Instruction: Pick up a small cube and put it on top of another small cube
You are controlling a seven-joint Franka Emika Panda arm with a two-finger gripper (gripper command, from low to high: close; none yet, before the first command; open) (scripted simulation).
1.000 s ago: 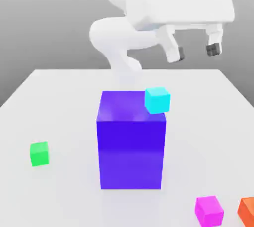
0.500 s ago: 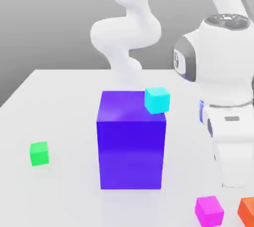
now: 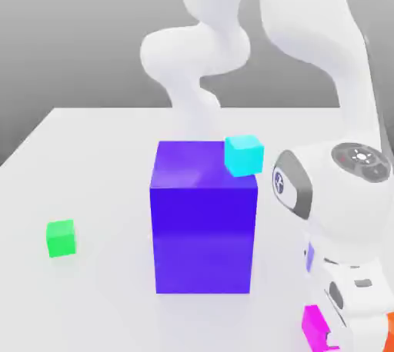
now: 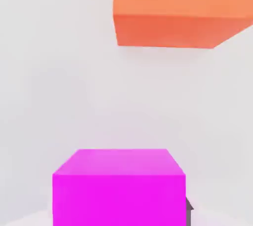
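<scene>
White robot arm bent low over a white table (image 3: pixel 92 174) — gripper (image 3: pixel 332 339) closed on small magenta cube (image 4: pixel 118 188), orange cube (image 4: pixel 173 10) nearby.

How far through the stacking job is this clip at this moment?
Early. Done: the tool has come down and shut on the small magenta cube at the table's near edge, beside the orange cube. In hand: that grasp. Left: lifting, carrying past the big blue-violet block, placing it on the small green cube.
</scene>
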